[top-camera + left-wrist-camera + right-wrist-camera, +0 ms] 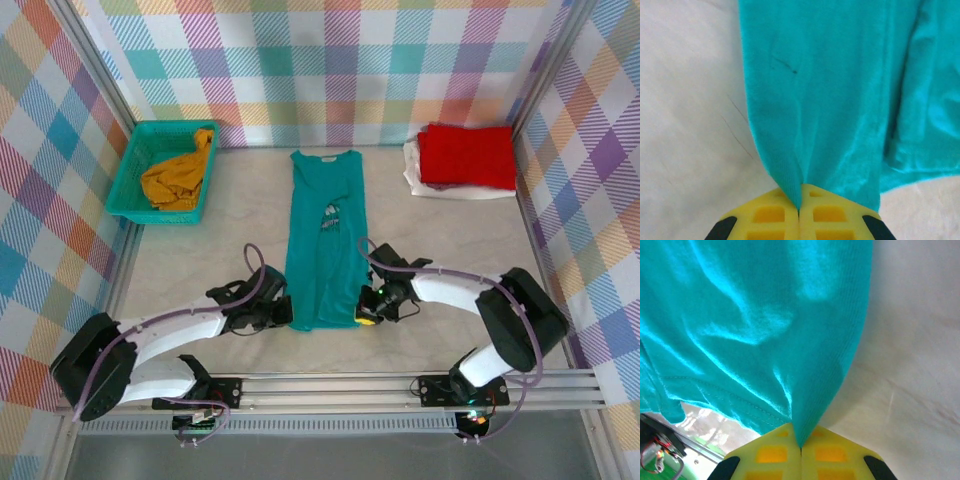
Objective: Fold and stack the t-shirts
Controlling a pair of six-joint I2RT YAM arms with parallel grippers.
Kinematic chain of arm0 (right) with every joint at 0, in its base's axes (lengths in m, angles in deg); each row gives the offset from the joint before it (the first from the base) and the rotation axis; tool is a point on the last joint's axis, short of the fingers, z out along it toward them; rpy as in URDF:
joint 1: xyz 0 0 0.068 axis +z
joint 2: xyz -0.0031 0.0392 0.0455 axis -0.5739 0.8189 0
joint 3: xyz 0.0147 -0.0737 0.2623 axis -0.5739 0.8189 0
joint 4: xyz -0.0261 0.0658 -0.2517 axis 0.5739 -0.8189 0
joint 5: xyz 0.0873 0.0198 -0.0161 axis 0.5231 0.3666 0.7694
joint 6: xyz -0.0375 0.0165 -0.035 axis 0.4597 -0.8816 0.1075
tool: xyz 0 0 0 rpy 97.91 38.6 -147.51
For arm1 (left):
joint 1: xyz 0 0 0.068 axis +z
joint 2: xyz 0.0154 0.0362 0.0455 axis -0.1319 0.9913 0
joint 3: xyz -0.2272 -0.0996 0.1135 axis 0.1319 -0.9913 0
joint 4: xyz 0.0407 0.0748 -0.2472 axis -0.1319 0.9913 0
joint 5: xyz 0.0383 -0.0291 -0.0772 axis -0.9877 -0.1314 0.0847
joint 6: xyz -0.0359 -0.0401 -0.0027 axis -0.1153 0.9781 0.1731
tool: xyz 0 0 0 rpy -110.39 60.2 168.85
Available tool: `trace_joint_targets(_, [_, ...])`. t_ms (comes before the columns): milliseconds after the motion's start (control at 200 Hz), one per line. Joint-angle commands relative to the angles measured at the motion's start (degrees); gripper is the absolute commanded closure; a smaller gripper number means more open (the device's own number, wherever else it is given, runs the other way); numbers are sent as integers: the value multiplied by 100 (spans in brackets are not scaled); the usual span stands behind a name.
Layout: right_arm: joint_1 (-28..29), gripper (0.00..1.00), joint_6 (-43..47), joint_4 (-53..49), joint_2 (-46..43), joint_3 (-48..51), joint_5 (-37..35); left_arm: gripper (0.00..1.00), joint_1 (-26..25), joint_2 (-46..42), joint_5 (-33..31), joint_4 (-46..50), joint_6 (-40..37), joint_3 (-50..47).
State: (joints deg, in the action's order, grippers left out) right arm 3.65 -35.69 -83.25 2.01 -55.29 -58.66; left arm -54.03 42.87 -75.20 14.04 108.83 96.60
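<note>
Top external view showed the teal t-shirt (pixel 322 230) lying as a long narrow strip, stretching away from both grippers toward the far wall. The left gripper (pixel 285 312) pinched one corner of its near hem and the right gripper (pixel 368 312) the other, each clamped tight on the cloth.

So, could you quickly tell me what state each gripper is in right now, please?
Left gripper: shut on the teal t-shirt, at one hem corner.
Right gripper: shut on the teal t-shirt, at the other hem corner.
</note>
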Motion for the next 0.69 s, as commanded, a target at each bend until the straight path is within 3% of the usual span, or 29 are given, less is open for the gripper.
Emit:
trace_joint_targets(0, [35, 100, 47, -366, -436, 390, 55, 100, -441, -433, -295, 578, 524, -289])
trace_joint_targets(110, [35, 100, 0, -624, -838, 370, -76, 100, -522, -737, -480, 791, 669, -137])
trace_joint_targets(245, [-36, 100, 142, -1152, -781, -474, -429, 100, -324, -576, -770, 1202, 417, 650])
trace_joint_targets(495, [-961, 100, 873, -1722, 84, -2064, -713, 100, 915, 672, -350, 1380, -177, 2091])
trace_joint_targets(690, [-1417, 100, 1480, -1751, 1242, -3479, -844, 100, 1518, 2166, -186, 1529, -1055, 3596])
